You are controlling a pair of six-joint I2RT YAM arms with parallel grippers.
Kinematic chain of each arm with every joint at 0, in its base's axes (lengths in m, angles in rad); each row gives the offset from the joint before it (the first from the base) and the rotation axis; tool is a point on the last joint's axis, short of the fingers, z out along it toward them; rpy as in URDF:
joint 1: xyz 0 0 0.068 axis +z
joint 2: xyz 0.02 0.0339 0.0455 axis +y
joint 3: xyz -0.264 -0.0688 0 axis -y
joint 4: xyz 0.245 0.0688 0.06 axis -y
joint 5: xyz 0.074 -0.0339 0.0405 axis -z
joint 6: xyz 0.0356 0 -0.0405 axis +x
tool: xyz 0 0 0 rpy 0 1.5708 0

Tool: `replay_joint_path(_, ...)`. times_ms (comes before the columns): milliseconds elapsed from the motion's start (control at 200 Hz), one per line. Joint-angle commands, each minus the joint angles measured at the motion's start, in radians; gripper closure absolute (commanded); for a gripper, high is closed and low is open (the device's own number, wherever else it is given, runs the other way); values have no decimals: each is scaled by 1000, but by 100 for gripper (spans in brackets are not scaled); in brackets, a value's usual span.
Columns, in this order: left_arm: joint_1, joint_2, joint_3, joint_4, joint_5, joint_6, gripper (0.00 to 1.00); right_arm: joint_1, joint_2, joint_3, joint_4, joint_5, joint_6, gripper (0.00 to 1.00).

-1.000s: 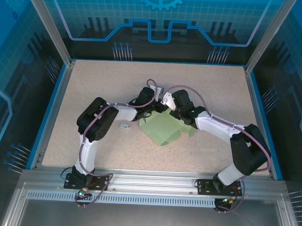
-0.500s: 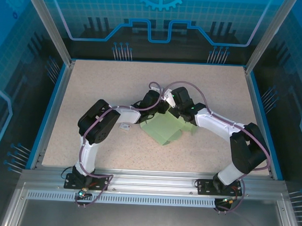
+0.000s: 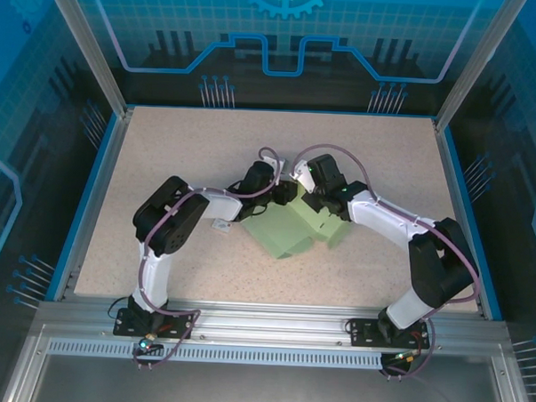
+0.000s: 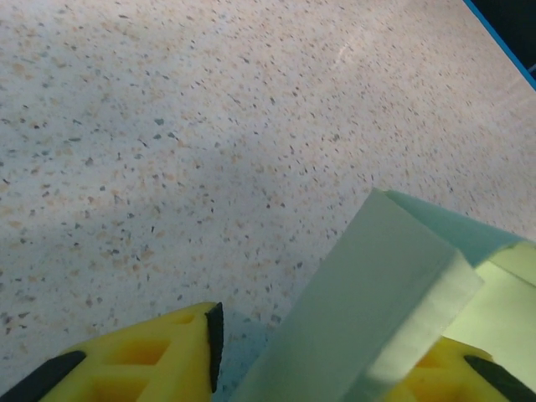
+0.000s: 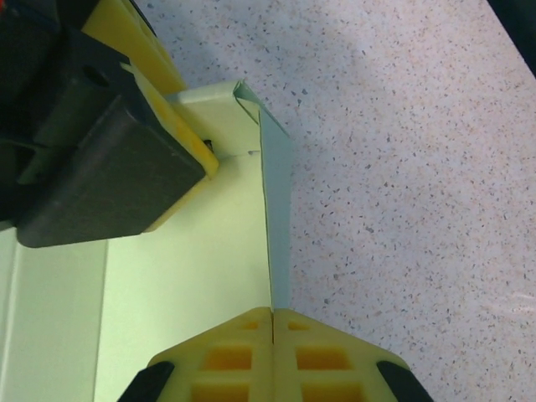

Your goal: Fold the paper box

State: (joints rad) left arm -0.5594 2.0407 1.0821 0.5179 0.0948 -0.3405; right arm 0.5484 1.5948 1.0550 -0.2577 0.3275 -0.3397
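Note:
The paper box (image 3: 284, 230) is pale mint-green card, partly folded, lying at the table's middle with both grippers at its far edge. My right gripper (image 5: 274, 316) is shut on the top edge of an upright side wall (image 5: 278, 201) of the box. My left gripper (image 4: 335, 364) is open around a raised flap (image 4: 377, 293). The card leans on the right finger (image 4: 444, 377), and a gap shows beside the left finger (image 4: 167, 356). From above, the left gripper (image 3: 283, 194) and the right gripper (image 3: 305, 201) stand close together.
A tiny white tag (image 3: 221, 225) lies on the speckled table (image 3: 181, 153) just left of the box, under the left forearm. Blue rails and dark panels bound the table on all sides but the front.
The left gripper's jaws have widened around the flap and that wrist has drawn back slightly to the left. The box has shifted a little to the left. The right gripper stays shut on the wall.

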Motion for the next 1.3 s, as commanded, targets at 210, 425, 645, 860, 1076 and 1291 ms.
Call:
replay_joint_path(210, 58, -70, -13, -18, 172, 117, 52, -24, 17, 33, -92, -21, -7, 100)
replay_joint_path(425, 64, -69, 24, -91, 213, 164, 49, -24, 28, 55, -106, -26, -21, 100)
replay_joint_path(645, 63, -79, 42, -186, 246, 218, 46, -28, 37, 83, -120, -28, -41, 100)
replay_joint_path(860, 63, -66, 86, -331, 275, 264, 46, -30, 40, 96, -118, -37, -50, 100)
replay_joint_path(1076, 60, -30, 132, -367, 282, 265, 50, -32, 40, 92, -114, -41, -50, 100)
replay_joint_path(1291, 61, -10, 145, -367, 291, 266, 54, -33, 40, 89, -109, -42, -47, 100)
